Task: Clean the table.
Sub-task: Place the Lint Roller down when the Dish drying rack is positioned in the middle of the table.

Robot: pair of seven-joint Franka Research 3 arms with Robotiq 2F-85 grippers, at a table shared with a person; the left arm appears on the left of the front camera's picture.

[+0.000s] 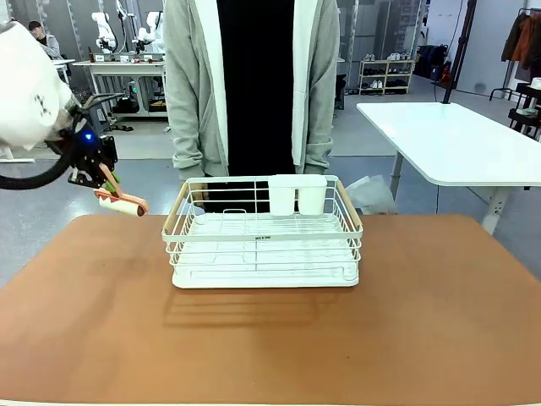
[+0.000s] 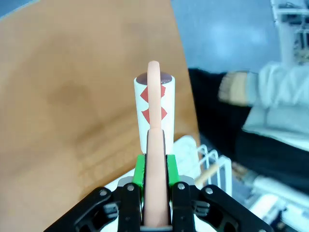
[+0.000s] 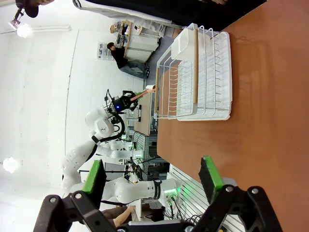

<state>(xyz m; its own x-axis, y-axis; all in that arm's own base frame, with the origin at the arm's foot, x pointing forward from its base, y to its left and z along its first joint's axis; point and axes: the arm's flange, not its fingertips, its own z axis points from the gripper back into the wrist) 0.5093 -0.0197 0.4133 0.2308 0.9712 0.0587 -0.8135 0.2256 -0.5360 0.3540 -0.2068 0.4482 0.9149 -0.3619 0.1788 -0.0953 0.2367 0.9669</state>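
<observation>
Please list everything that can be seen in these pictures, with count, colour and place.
table: one, reddish-brown, in front of the robot
rack: one, white wire with wooden side rails, on the table's far middle
cups: two, white, at the rack's far side
roller: one, white with red diamonds and a peach handle, held above the table's far left corner
white table: one, white, far right
person: one, grey jacket over black, behind the rack
left gripper: shut on the roller's handle
right gripper: open, above the table

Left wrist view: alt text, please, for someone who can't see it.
The left gripper jaws are shut on the pink handle of a lint roller, held above the brown table. A white rack and a person's sleeve show to the right.
</observation>
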